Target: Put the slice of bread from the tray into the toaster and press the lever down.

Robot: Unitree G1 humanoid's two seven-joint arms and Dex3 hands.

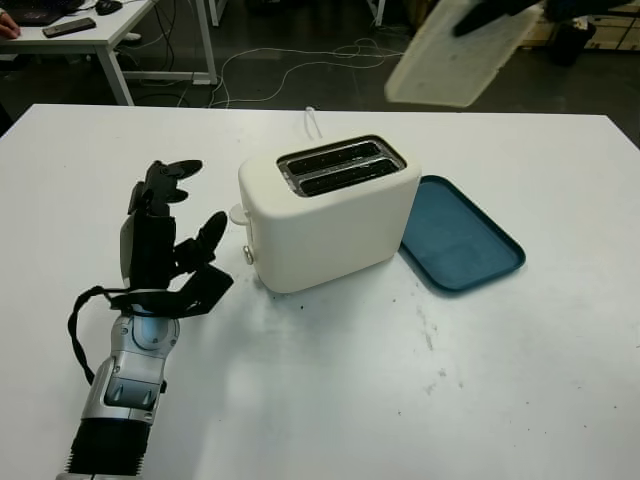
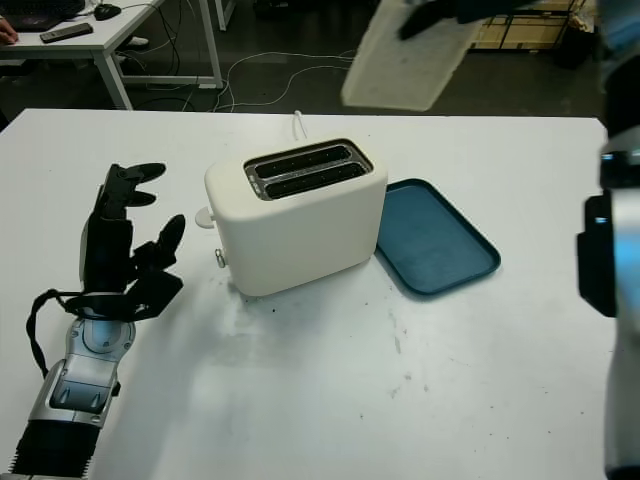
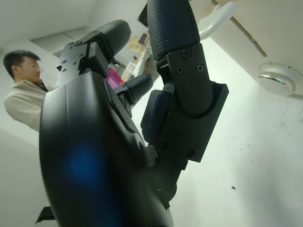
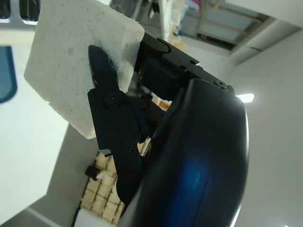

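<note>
Item: pale, porous square slice of bread (image 1: 460, 52), pinched at one edge between the fingers (image 4: 106, 80) of the right hand (image 2: 450, 12), held high beyond the white two-slot toaster (image 1: 330, 210); the blue plastic tray (image 1: 460, 238) lay bare. It looked light, soft and crushable, best gripped gently across its flat faces near an edge. Left hand (image 1: 165, 240) was open over the white table (image 1: 400, 400), short of the toaster's lever (image 1: 238, 213).
</note>
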